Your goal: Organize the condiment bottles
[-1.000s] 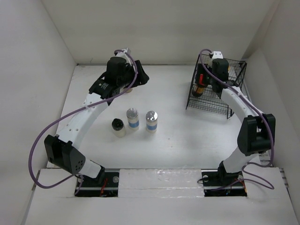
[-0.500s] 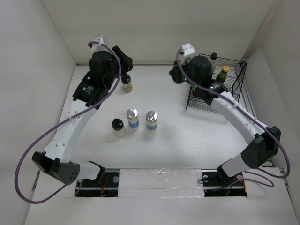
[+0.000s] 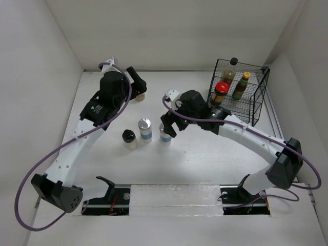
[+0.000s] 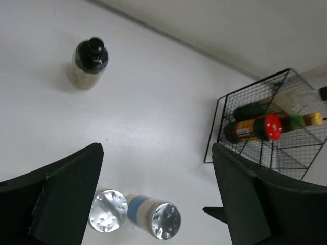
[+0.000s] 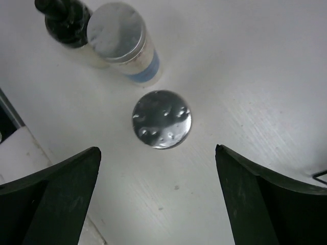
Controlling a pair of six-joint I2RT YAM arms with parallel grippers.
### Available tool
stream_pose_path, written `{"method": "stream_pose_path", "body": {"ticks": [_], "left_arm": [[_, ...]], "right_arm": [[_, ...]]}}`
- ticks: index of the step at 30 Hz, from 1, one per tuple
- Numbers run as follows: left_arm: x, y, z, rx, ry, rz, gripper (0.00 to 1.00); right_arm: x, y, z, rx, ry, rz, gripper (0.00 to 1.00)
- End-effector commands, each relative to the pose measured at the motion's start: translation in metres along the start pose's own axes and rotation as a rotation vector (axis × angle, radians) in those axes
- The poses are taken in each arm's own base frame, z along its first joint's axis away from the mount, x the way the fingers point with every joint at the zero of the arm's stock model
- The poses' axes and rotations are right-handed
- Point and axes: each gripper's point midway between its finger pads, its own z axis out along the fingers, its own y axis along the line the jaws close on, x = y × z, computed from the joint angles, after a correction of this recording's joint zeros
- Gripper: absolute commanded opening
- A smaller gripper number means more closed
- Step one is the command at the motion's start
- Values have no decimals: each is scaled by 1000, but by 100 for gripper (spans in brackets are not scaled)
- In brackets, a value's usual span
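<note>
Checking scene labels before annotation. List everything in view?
silver-capped shakers: 2, blue-banded, upright side by side mid-table; one sits directly under the right gripper.
black-capped jars: 2, pale contents; one just left of the shakers, one at the far side by the left gripper.
wire basket: 1, black, far right corner.
red-lidded jar: 1, dark, in the basket.
green-capped bottle: 1, dark, in the basket.
brown bottle: 1, dark cap, in the basket.
table: 1, white.
left gripper: 1, black, open, holding nothing.
right gripper: 1, black, open, above a shaker.
</note>
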Motion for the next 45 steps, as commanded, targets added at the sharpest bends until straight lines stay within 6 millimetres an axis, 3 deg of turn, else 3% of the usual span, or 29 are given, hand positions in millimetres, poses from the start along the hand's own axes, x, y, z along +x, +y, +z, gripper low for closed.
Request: {"method": "stream_pose_path", "body": {"ticks": [1,5,7,9,12,16,19,20,23,25,28,29,31,33,36,37,40,45], "left_arm": [[5,-3,-1,25,25,-13,84],[10,-6,1,36,47,-11,88],[9,-7,1,42,40,-13,91],[9,-7,1,42,40,-4,92],[7,-8,2,48,33,-6,92],[11,-8,3,53,41,-5,92],[14,-13,6,88,45,-9,92],[18,-13,8,93,53,-19,92],[26,-17,14,113,84,-17,92],[27,-26,22,149,96,3,92],[41,-52,31,187,133,85,94],[45,-58,34,186,147,95,95],[54,-68,38,190,179,108,95],[67,-76,40,203,206,122,95],[89,-88,39,235,255,157,95],[89,-88,39,235,255,157,95],[97,-89,37,237,286,168,95],[98,-94,35,261,292,164,95]], "right_arm": [[19,17,11,-52,66,-14,99],[21,21,36,-69,81,1,99],[28,14,54,-38,118,4,99],[23,7,63,-3,99,0,99],[14,2,71,30,51,17,84],[7,-5,72,75,22,59,50],[-4,-9,60,114,-17,75,43],[-15,-10,49,125,-53,74,38],[-23,-25,20,176,-66,90,37],[-39,-40,-18,243,-130,105,37],[-52,-77,-77,349,-219,150,39],[-48,-102,-93,399,-226,188,39],[-58,-121,-127,453,-284,219,39],[-55,-151,-150,538,-294,251,39],[-54,-181,-181,638,-311,267,39],[-45,-203,-196,704,-298,307,39],[-45,-242,-218,771,-312,341,39],[-52,-284,-230,827,-346,372,37]]}}
